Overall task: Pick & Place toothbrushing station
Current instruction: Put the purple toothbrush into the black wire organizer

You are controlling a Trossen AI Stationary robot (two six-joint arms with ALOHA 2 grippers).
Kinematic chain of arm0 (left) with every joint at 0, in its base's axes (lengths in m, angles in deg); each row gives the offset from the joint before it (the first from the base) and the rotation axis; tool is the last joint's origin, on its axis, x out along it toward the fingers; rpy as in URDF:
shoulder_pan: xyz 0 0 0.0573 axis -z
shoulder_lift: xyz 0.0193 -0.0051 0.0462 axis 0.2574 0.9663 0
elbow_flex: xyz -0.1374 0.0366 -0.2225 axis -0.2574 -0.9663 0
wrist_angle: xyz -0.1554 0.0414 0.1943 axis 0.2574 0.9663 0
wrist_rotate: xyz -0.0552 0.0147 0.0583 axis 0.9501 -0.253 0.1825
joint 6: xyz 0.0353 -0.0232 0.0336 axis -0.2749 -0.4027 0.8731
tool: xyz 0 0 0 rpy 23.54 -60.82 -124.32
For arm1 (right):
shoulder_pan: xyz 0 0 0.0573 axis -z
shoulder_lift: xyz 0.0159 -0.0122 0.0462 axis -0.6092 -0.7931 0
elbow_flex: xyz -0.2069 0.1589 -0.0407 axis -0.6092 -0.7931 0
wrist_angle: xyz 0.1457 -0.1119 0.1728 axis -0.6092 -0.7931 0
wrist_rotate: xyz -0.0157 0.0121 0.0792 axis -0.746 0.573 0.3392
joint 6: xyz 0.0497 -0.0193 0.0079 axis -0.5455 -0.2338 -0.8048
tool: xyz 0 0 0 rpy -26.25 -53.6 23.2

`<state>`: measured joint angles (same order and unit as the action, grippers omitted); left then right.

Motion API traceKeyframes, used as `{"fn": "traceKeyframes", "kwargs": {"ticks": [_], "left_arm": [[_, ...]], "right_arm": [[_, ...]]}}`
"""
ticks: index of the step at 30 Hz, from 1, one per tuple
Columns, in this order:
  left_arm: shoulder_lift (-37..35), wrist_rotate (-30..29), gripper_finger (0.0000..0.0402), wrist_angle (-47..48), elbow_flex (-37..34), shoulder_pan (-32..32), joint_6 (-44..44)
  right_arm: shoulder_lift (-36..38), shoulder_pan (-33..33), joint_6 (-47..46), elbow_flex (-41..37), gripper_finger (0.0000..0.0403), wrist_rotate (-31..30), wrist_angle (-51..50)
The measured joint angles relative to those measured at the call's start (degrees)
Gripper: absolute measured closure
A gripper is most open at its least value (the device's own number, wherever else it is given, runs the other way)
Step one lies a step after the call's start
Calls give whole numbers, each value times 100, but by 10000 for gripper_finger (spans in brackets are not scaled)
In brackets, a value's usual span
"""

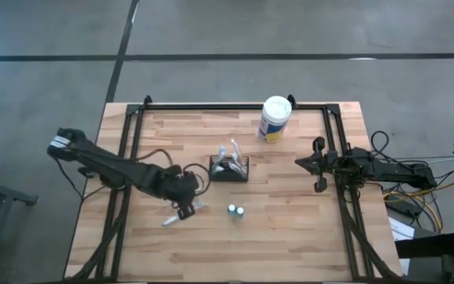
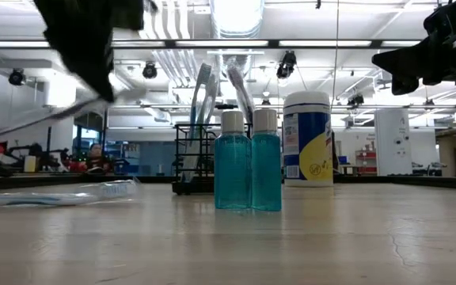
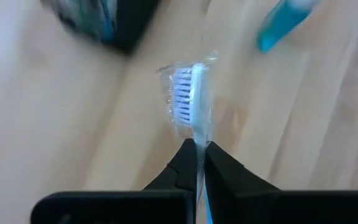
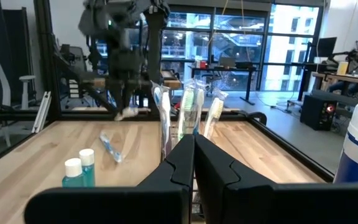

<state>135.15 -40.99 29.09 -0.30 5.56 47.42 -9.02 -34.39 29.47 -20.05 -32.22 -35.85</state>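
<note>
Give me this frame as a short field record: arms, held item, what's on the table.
left gripper: shut on a wrapped toothbrush, over the table's front left
right gripper: shut, holds nothing, at the right edge
caddy: table centre, toothbrushes standing in it
blue bottles: two, side by side, in front of caddy
white canister: upright, behind caddy
loose toothbrush: lying flat on the wood

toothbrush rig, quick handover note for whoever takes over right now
Left gripper: shut on a wrapped toothbrush, well above the table's front left.
Right gripper: shut, empty, waiting at the right edge.
Mesh caddy: mid-table, a few toothbrushes already standing in it.
Another wrapped toothbrush lies on the wood at the left.
Two blue bottles stand in front of the caddy; white canister at the back.
Left to do: carry the held brush to the caddy.
</note>
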Motion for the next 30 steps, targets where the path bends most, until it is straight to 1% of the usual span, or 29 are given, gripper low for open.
{"fn": "traceKeyframes", "kwargs": {"ticks": [3, 5, 7, 10, 12, 15, 17, 19, 24, 27, 29, 30], "left_arm": [[-581, -548, 389, -358, -49, 150, 912], [-1004, -659, 389, -728, -42, 179, 1624], [-1396, -675, 389, -1059, -42, 177, 2373], [-1902, -651, 389, -1516, -42, 173, 3775], [-2184, -479, 389, -1813, -42, 117, 4605], [-2573, -169, 389, -2155, -42, -166, 5399], [-2864, 333, 389, -2318, -47, -495, 5745], [-3184, 1068, 389, -2549, -91, -935, 5931], [-3954, 2959, 389, -2948, -579, -2390, 6007], [-4182, 3990, 389, -3226, -1081, -3387, 5551], [-4249, 4581, 389, -3784, -1502, -3927, 5038], [-4280, 4781, 389, -4132, -1702, -4132, 4747]], "right_arm": [[0, 0, 1, 0, 394, 0, 0], [0, 1, -6, 0, 394, 0, 2], [0, 0, -13, 0, 394, 0, 3], [0, 2, -10, 0, 394, 0, 4], [0, 0, -13, 0, 394, 0, 5], [0, 1, -17, 0, 394, 0, 10], [0, 1, -41, 0, 394, 0, 20], [0, 0, -64, 0, 394, 0, 22], [0, 1, -161, 0, 394, 0, 22], [0, 0, -167, 0, 394, 0, 22], [0, 2, -182, 0, 394, -2, 28], [0, 2, -196, 0, 394, -2, 28]]}}
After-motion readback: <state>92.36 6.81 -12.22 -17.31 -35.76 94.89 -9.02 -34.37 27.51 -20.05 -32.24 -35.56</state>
